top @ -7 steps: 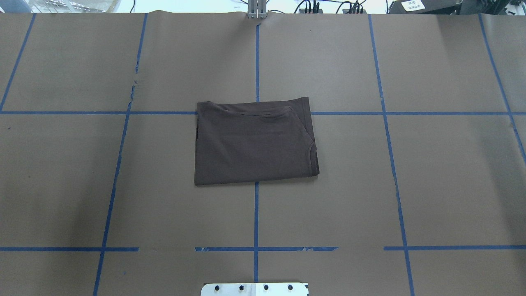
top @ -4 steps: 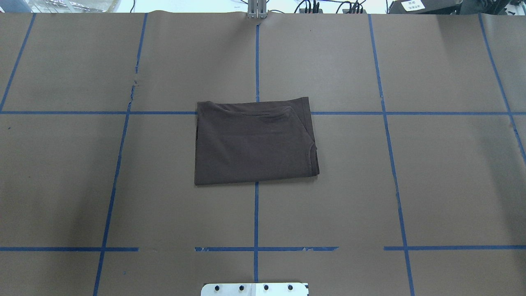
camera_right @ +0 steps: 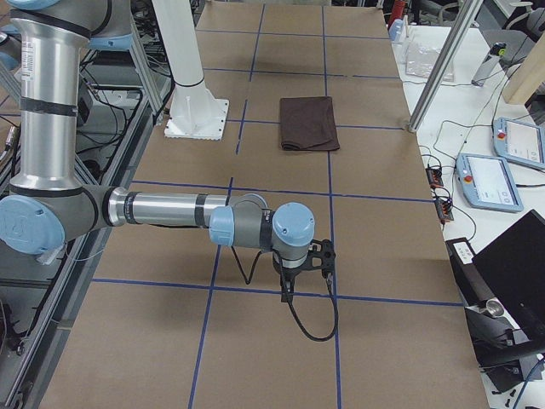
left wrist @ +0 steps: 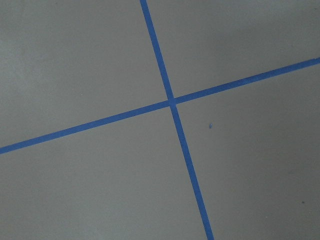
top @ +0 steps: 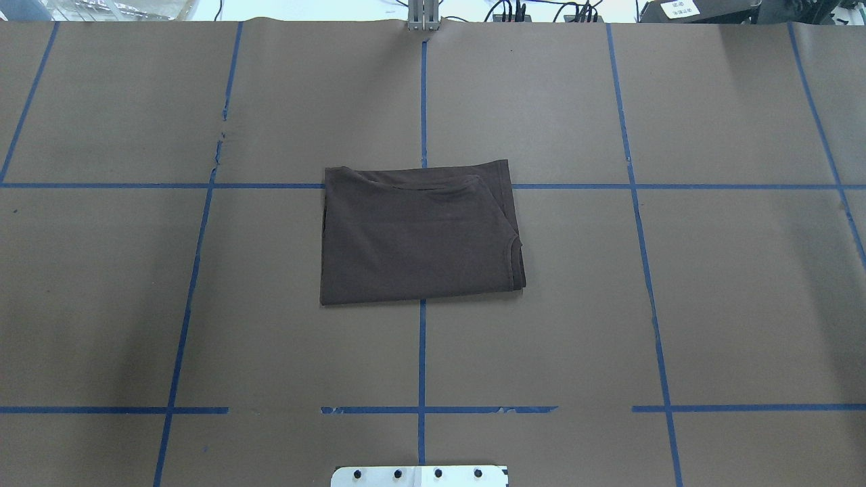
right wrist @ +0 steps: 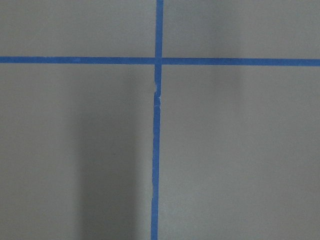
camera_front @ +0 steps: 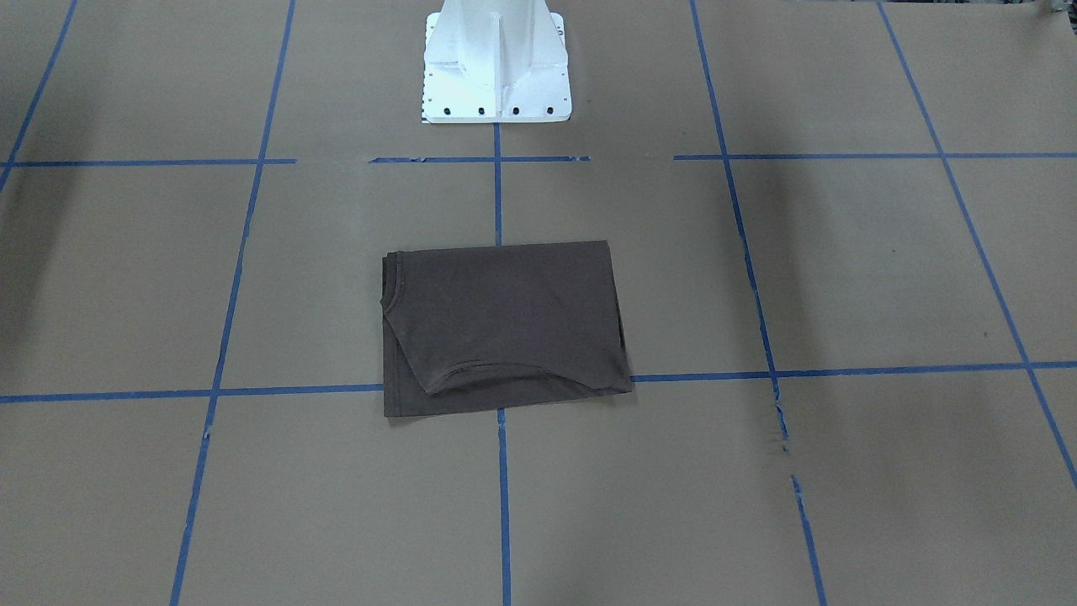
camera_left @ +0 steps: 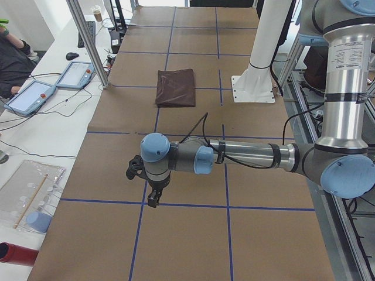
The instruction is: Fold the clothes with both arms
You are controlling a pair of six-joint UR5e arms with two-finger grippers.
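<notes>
The clothes are one dark brown T-shirt [top: 416, 237], folded into a flat rectangle at the table's middle, also in the front-facing view [camera_front: 505, 324] and both side views [camera_left: 176, 88] [camera_right: 308, 122]. Neither arm touches it. My left arm stretches low over the paper far from the shirt, its gripper [camera_left: 153, 196] pointing down above a blue tape crossing; it is open. My right gripper [camera_right: 288, 290] hangs likewise at the opposite end, also open. Both wrist views show only brown paper and blue tape.
The white pedestal base [camera_front: 496, 59] stands behind the shirt on the robot's side. Blue tape lines grid the brown paper. Beyond the far table edge lie teach pendants [camera_left: 29, 96] [camera_right: 490, 179], a metal post [camera_left: 88, 41] and a person's sleeve [camera_left: 12, 58].
</notes>
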